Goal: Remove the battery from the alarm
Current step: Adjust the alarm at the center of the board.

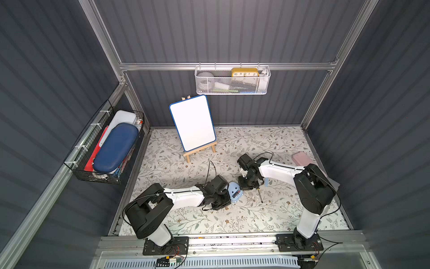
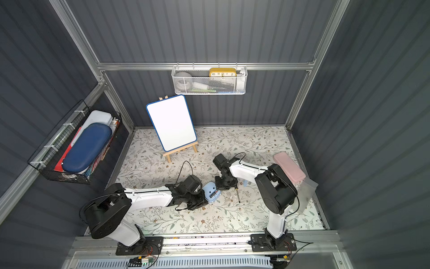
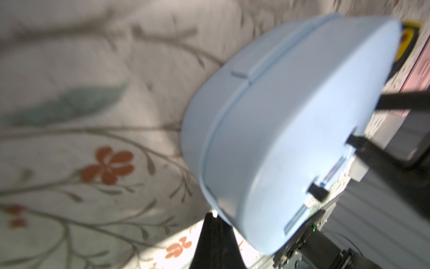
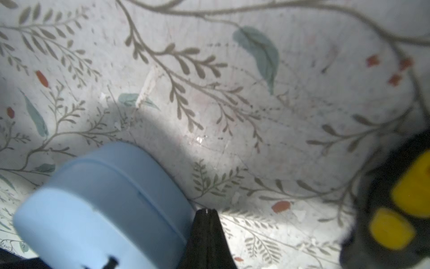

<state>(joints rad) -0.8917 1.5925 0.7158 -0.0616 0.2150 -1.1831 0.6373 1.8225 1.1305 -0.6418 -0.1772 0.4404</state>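
Alarm [image 1: 232, 186] lies back up, battery [image 1: 237, 193] in its slot. Left gripper [image 3: 211, 219] and right gripper [image 4: 207, 212] sit beside it, both pinched shut. Beyond it, yellow clock [image 1: 244, 72] reads 10 11 12 1 2.

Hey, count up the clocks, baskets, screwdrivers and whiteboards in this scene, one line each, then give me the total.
Clocks: 2, the light-blue alarm and the yellow clock
Baskets: 2, the white mesh basket and the black wire basket
Screwdrivers: 1, the screwdriver
Whiteboards: 1, the whiteboard
Total: 6
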